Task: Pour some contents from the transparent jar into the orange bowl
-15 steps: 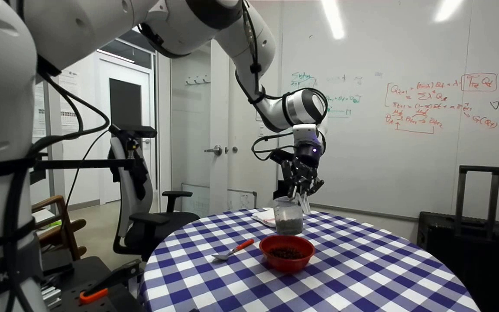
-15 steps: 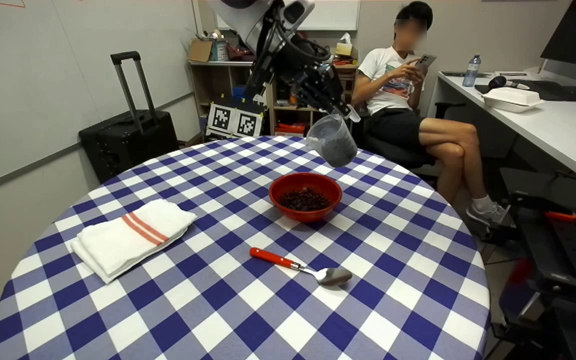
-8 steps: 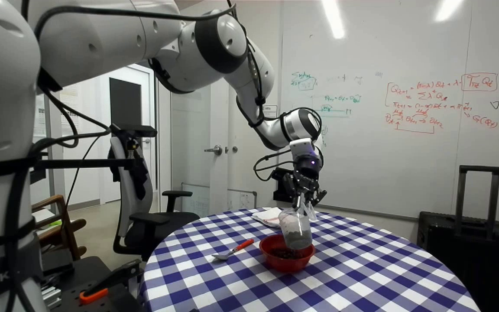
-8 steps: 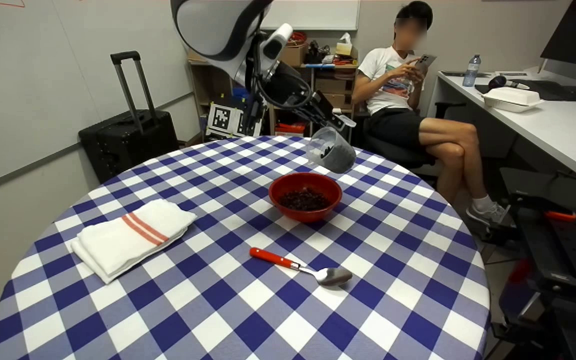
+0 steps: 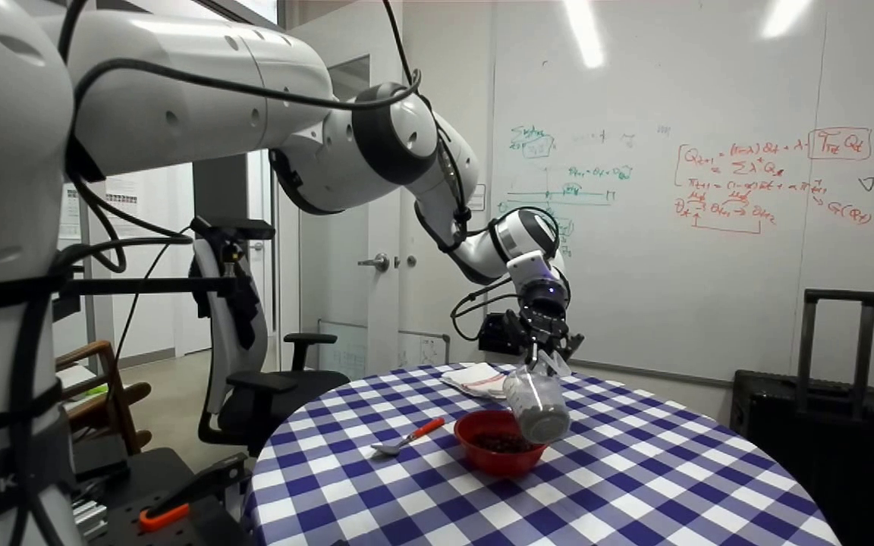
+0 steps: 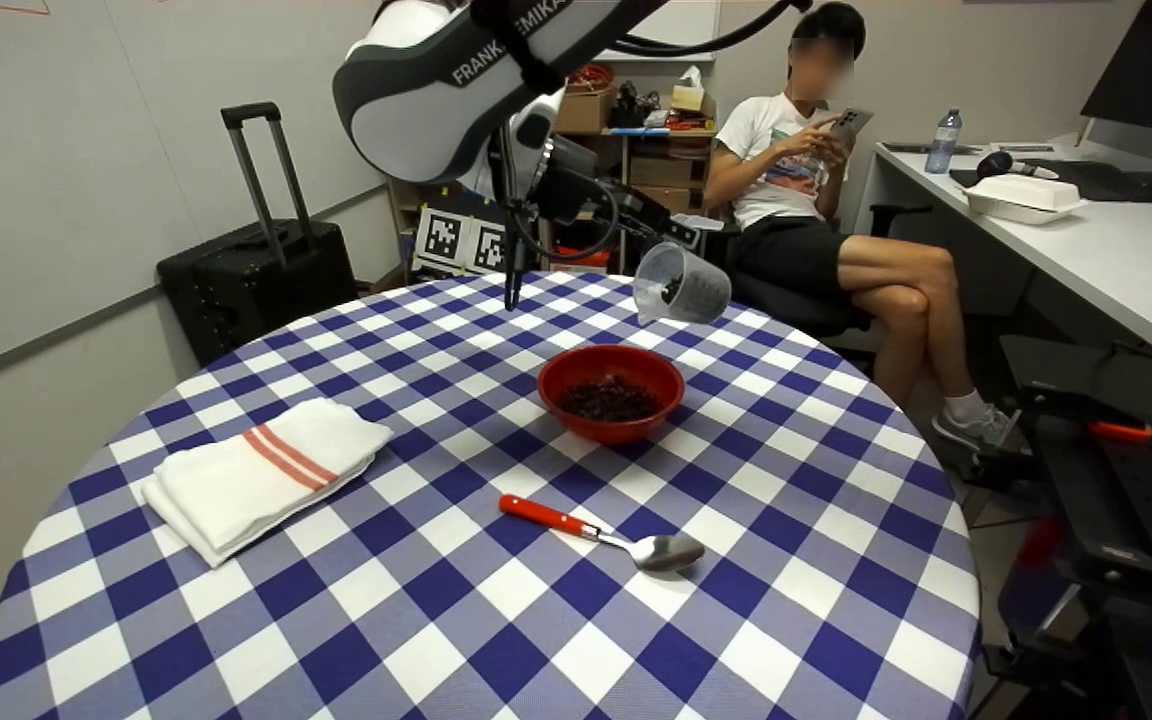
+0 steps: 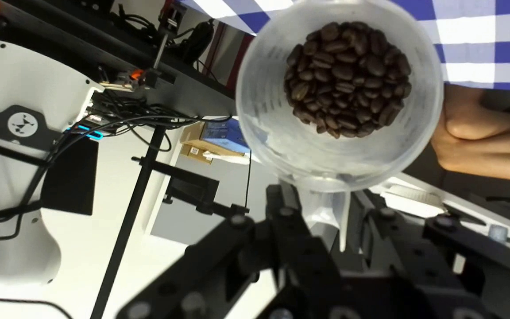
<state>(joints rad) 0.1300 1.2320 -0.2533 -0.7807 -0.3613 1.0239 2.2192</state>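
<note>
1. Tipping further than half a second ago, the transparent jar [image 6: 688, 286] now leans steeply, mouth towards the orange bowl [image 6: 611, 432], above and apart from it.
2. The claw [image 7: 323, 201] is clamped on the jar's handle [image 7: 319, 207].
3. Beans [image 7: 348, 79] still sit inside, so pouring likely wants yet more tilt.

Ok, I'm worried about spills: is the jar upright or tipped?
Tipped. In an exterior view, the jar leans well over, its mouth facing picture left; the wrist view shows beans inside.
</note>
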